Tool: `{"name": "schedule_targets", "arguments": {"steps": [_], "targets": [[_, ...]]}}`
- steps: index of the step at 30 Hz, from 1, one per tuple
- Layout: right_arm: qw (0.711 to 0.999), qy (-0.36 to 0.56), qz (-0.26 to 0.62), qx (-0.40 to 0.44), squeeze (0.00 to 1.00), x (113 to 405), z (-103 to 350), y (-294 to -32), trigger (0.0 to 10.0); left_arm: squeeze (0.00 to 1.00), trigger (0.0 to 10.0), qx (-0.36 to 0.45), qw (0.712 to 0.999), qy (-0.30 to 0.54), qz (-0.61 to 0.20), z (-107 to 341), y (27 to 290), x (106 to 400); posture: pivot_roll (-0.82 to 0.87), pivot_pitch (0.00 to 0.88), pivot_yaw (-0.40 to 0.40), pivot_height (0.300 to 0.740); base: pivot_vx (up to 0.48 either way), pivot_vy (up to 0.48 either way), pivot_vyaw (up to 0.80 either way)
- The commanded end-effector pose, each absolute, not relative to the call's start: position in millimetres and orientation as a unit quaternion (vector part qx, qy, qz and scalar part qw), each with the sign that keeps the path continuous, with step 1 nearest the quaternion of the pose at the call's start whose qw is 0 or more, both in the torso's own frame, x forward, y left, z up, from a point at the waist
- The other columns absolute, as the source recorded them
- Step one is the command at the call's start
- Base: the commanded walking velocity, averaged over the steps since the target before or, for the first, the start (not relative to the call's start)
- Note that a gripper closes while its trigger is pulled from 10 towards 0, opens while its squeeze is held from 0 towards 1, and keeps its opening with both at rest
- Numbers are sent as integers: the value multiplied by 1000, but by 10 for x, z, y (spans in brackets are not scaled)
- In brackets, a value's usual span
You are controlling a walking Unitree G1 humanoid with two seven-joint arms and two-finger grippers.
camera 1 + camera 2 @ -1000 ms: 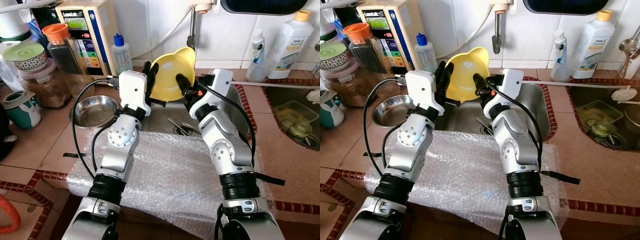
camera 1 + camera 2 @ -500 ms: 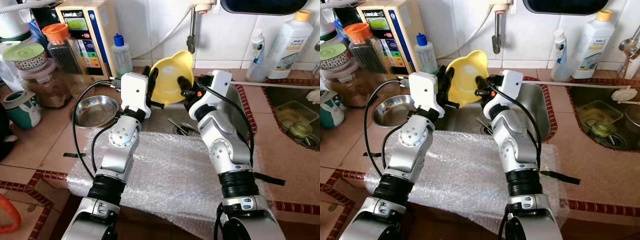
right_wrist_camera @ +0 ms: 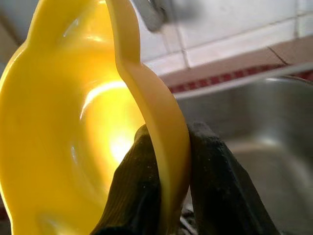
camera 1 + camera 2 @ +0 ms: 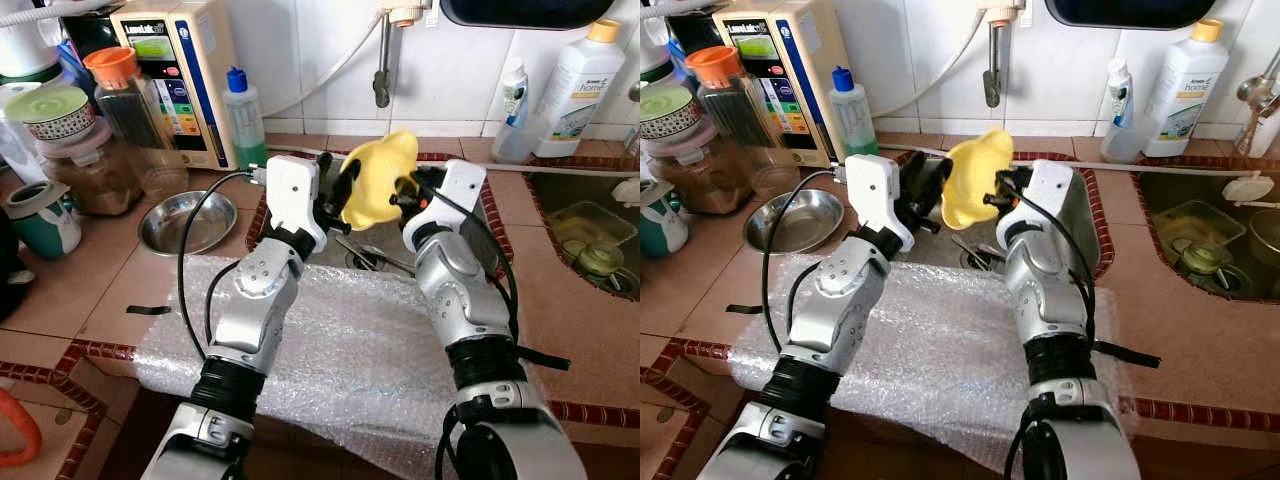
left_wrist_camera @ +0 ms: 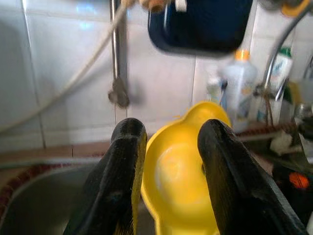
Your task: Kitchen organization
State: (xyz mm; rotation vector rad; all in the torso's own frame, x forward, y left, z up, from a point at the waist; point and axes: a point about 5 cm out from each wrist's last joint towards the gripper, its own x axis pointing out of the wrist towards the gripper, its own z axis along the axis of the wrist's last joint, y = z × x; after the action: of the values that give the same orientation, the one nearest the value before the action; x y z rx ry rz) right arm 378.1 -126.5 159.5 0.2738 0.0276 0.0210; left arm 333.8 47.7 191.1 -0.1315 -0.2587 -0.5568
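A yellow plastic bowl [image 4: 378, 180] hangs tilted on its side over the steel sink [image 4: 475, 205], below the tap [image 4: 382, 62]. My right gripper [image 4: 405, 196] is shut on the bowl's rim; in the right wrist view both black fingers [image 3: 134, 196] pinch the yellow rim [image 3: 166, 132]. My left gripper [image 4: 335, 196] sits just left of the bowl, open. In the left wrist view its two fingers [image 5: 120, 171] stand apart, with the bowl's hollow [image 5: 181, 181] showing between and just beyond them.
Bubble wrap [image 4: 340, 350] covers the counter in front of the sink. A small steel dish [image 4: 185, 222] lies to the left, with jars, a blue-capped bottle [image 4: 243, 108] and a water purifier [image 4: 180, 70] behind. A white detergent bottle [image 4: 580, 85] and a second basin [image 4: 590, 240] are at the right.
Both grippers and the yellow bowl have shifted to the right and slightly down over the sink. The bowl has tipped more onto its side. The right gripper keeps its hold.
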Motion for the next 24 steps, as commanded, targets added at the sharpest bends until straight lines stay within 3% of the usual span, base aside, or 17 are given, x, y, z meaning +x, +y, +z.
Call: {"name": "schedule_targets", "arguments": {"steps": [1, 10, 11, 14, 17, 20, 21, 24], "targets": [[993, 0, -2, 117, 0, 3824, 1637, -1290, 0, 1000, 10000, -56, 954, -107, -274, 1844, 523, 3325, 84, 11, 92, 740, 0, 0, 0], [1000, -21, -20, 4, 0, 3920, 1639, -1472, 0, 1000, 10000, -44, 946, -55, -316, 1718, 582, 3177, 111, 17, 86, 740, 0, 0, 0], [999, -20, -31, -11, 0, 3933, 1633, -1530, 1373, 1000, 10000, -44, 941, -45, -333, 1689, 599, 3119, 139, 20, 81, 740, 0, 0, 0], [998, -18, -45, -35, 0, 3940, 1610, -1617, 1373, 1000, 10000, -37, 939, -32, -342, 1641, 650, 3048, 166, 21, 78, 740, 0, 0, 0], [997, -10, -61, -51, 0, 3936, 1563, -1702, 3412, 1000, 10000, -31, 944, -12, -329, 1576, 744, 3012, 180, 21, 81, 740, 0, 0, 0], [995, -3, -71, -64, 0, 3928, 1527, -1760, 3765, 1000, 10000, -32, 946, 2, -323, 1534, 808, 2971, 185, 20, 82, 740, 0, 0, 0], [995, 0, -77, -64, 0, 3923, 1514, -1788, 10000, 1000, 10000, -30, 946, 9, -322, 1508, 840, 2945, 188, 17, 83, 740, 0, 0, 0], [994, 8, -87, -62, 0, 3907, 1473, -1841, 10000, 1000, 10000, -24, 950, 24, -311, 1450, 935, 2900, 190, 15, 85, 740, 0, 0, 0]]}}
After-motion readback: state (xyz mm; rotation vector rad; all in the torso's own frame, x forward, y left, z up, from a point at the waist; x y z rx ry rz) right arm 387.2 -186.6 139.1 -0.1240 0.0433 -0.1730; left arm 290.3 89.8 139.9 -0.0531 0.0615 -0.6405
